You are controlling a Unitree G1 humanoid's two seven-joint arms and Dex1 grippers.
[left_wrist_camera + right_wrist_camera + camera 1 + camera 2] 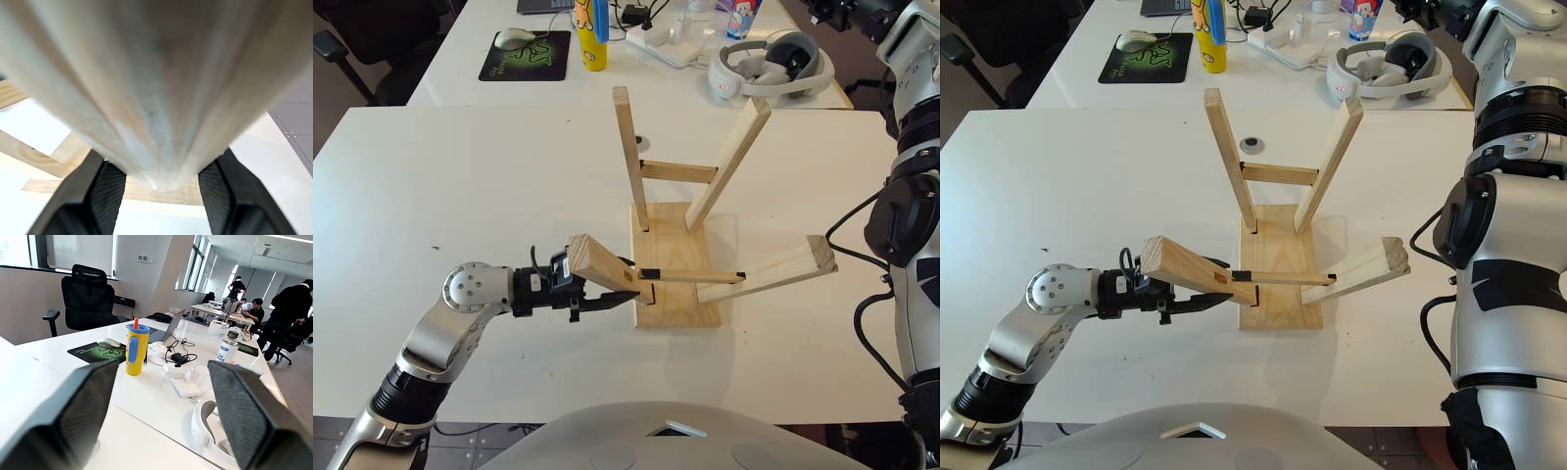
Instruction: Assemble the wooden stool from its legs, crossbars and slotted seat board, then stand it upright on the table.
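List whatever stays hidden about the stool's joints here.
- Left wrist view: the held leg sits close, covering most of the seat board and its slots.
- Eye views: the left gripper and that leg hide whether its end sits in a slot.
- Upright legs' joints: not hidden in the eye views.

The leg in the black left gripper is pale blond wood with faint straight grain, as is the seat board just past its fingertips. The thin crossbar running off the held leg has small black marks at both ends. Under the gripper the table is plain white, and far beyond it lie a black mouse pad with a green swirl pattern, a yellow bottle with a blue lid and handle, and a white-and-grey headset; the right gripper is dark grey with a fine woven texture.
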